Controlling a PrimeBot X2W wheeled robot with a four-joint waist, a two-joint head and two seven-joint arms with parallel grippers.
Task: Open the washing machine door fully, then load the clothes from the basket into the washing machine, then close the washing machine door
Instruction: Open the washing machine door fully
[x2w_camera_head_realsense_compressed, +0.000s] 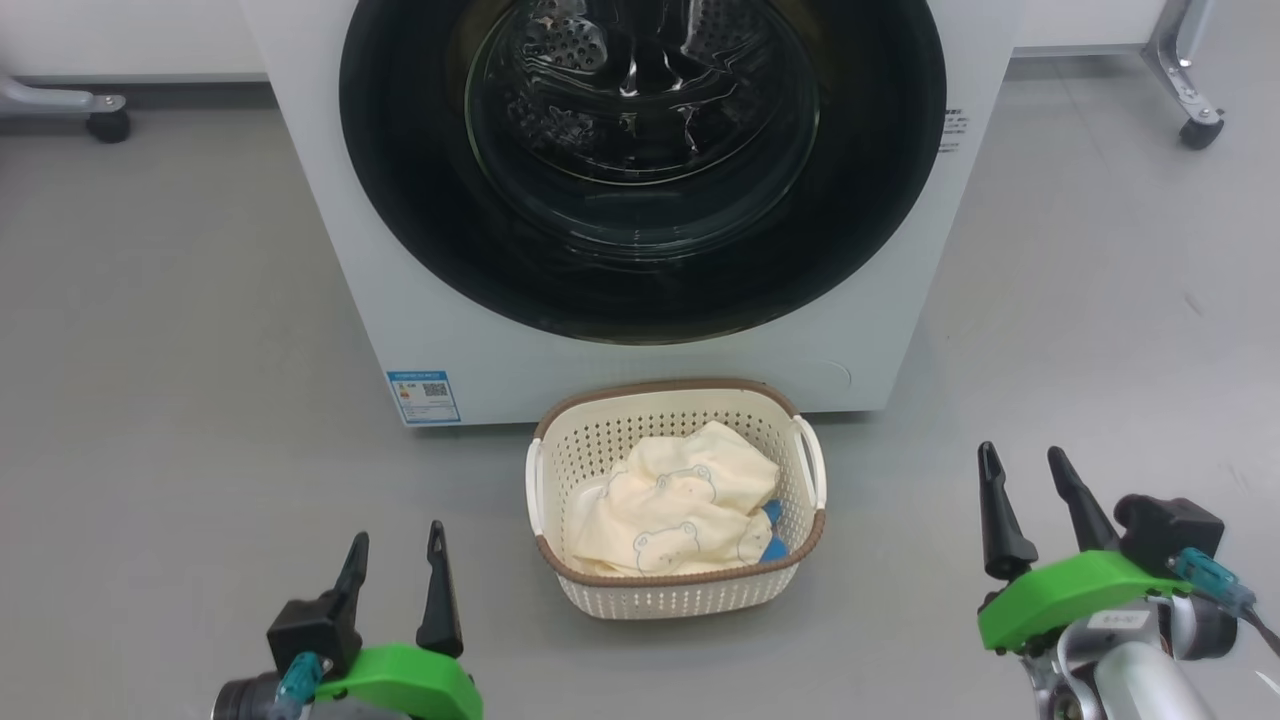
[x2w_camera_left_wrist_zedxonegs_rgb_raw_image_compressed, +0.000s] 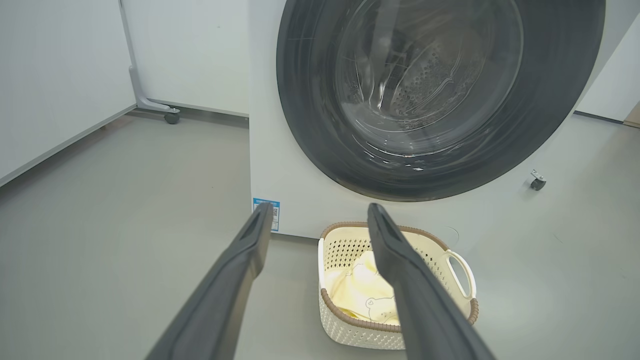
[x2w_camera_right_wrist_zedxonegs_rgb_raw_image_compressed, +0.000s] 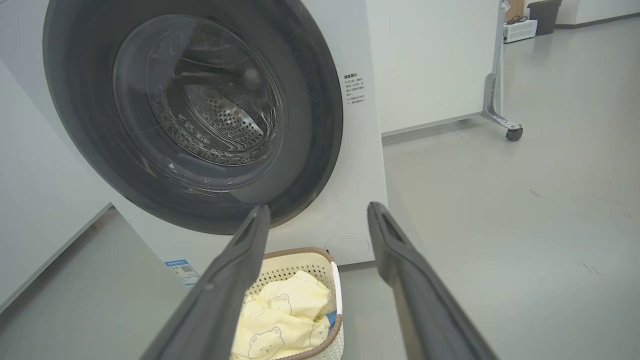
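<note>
So far, no step is looking done. The large round washing machine door (x2w_camera_head_realsense_compressed: 642, 150), glossy black rim around a clear glass bowl, is sitting apparently shut on the big white front-loading washing machine (x2w_camera_head_realsense_compressed: 500, 360), ahead of both grippers. The left gripper (x2w_camera_head_realsense_compressed: 398, 535) and right gripper (x2w_camera_head_realsense_compressed: 1022, 452) are hovering above the floor, fingers spread wide, carrying nothing. Between them and slightly forward, the small cream-white perforated plastic basket (x2w_camera_head_realsense_compressed: 660, 595) is holding the pale cream-yellow bear-print clothes (x2w_camera_head_realsense_compressed: 670, 510). Opening, loading and closing are all waiting.
</note>
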